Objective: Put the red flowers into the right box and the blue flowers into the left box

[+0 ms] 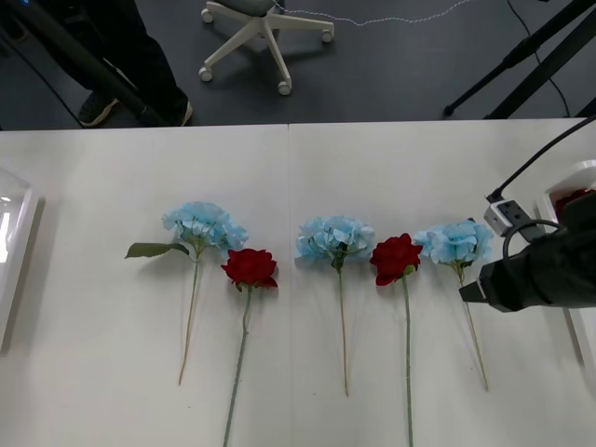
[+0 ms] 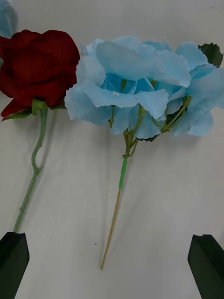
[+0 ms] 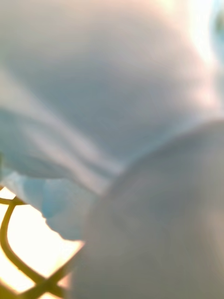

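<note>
R gripper [image 2: 109, 243] is open, black fingers [image 2: 14, 261] spread wide either side of the stem end of the right blue flower [image 1: 456, 242], over the table [image 1: 93, 400] near its right edge. Five flowers lie in a row, heads far, stems near; L to R they are left blue [image 1: 200, 223], left red [image 1: 250, 267], mid blue [image 1: 335, 237], right red [image 1: 395, 258], then the right blue flower, w/ right red just beside it. Left box [image 1: 11, 251] sits at the table's left edge, right box [image 1: 570, 177] at its right edge, w/ sth red inside.
</note>
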Available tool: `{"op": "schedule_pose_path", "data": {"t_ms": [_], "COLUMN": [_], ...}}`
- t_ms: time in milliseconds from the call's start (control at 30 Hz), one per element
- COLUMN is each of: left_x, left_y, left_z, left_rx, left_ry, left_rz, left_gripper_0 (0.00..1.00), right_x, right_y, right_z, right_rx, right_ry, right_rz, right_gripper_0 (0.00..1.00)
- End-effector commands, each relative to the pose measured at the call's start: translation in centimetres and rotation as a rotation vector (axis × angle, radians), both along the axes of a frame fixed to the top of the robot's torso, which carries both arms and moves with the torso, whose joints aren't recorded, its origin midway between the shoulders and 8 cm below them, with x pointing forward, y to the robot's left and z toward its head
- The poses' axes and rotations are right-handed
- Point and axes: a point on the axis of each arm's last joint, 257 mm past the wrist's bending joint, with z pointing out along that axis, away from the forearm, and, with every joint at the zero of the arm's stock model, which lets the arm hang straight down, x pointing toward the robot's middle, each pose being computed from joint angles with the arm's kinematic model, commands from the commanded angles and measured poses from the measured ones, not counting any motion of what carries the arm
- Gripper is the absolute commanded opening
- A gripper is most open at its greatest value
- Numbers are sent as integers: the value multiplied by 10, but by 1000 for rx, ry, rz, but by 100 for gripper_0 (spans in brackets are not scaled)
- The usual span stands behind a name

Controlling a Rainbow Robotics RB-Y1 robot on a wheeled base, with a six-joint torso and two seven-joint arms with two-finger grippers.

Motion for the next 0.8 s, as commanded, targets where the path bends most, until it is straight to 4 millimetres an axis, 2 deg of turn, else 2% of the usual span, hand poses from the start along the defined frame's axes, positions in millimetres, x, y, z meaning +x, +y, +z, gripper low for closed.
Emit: {"op": "schedule_pose_path", "data": {"t_ms": [33,67,367,467,800], "left_x": [0,1,-2,-6,-12], "left_y": [57,70,142,155,167], "left_z": [3,-2,-39,-51,-101], "left_rx": [91,100,157,163,134], "left_ry": [15,17,23,32,60], "left_rz": [101,120,186,195,222], "left_gripper_0": [0,0,0,0,0], "right_x": [-4,-3,1,4,18], "right_y": [0,-1,-4,-6,-3], "right_z": [-12,-16,-48,-56,-75], "right_rx": [-31,-37,-47,-43,-34], "right_ry": [-15,-20,-17,-18,-32], "right_rz": [-26,-28,-49,-60,-82], "right_gripper_0": [100,100,100,100,100]}}
